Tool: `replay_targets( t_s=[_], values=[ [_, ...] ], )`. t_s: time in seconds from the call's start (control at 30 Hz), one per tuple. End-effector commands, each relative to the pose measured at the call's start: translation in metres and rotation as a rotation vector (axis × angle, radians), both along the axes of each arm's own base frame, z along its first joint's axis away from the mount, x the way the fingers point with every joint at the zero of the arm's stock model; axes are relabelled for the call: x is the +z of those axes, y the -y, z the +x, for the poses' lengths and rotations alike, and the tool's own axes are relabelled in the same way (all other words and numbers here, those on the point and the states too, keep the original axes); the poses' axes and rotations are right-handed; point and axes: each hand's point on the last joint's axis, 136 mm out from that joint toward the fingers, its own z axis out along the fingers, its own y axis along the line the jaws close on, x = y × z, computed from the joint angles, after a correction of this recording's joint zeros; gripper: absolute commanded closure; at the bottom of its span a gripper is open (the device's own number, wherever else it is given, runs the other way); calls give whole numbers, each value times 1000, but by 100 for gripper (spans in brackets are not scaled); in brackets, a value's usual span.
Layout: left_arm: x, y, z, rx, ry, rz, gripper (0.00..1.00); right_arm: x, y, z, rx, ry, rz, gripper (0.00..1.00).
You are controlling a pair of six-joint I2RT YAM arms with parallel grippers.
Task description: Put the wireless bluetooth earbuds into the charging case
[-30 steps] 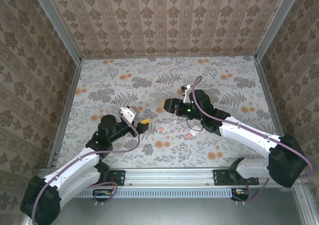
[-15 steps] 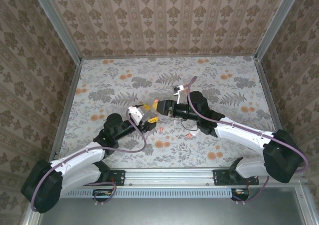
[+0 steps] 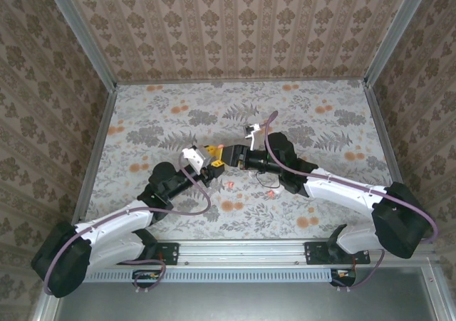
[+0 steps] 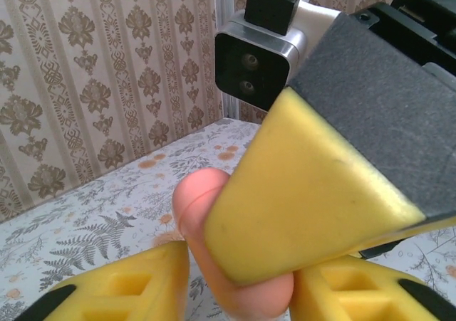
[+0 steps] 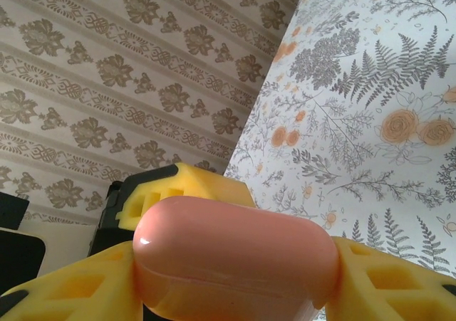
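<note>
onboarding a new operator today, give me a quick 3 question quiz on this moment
1. Multiple choice: what sits between the fingers of the right gripper?
A) a white earbud
B) a coral-pink charging case
C) nothing

2. True or false: small coral-red earbuds lie on the table, outside the case.

3. Fill in: the left gripper meets the right one near the table's ____.

Key: 1 B. 2 true. 3 middle.
</note>
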Motion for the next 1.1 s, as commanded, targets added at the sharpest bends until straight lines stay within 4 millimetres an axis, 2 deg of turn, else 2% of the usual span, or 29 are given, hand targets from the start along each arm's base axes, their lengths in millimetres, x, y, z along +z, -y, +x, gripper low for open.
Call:
replay_targets(
  t_s=[0.0, 0.07, 0.13, 0.23, 0.33, 0.47, 0.7, 0.83, 1.07],
  values=[
    [22, 2, 1, 8, 31, -52, 69, 7, -4, -5, 26, 19, 33, 48],
    [22, 3, 0, 1, 25, -49, 75, 8, -5, -6, 28, 21, 34, 48],
    [22, 4, 0, -4, 15, -47, 77, 9, -3, -7, 22, 34, 33, 44],
    [20, 3, 0, -10, -12, -49, 81, 16, 12, -4, -21, 137, -20, 21],
    [18, 3, -2, -59, -46, -66, 81, 31, 34, -3, -39, 285, -95, 15],
    [22, 2, -6, -131, -75, -100, 82, 41, 47, -13, 83, 493, -171, 15],
    [36, 8, -21, -287, -71, -129, 84, 41, 56, -43, 378, 835, -225, 26],
    [40, 13, -37, -398, -49, -135, 84, 36, 58, -46, 484, 874, -269, 30],
    [45, 15, -48, -471, -12, -152, 85, 34, 48, -54, 639, 889, -243, 34]
  ],
)
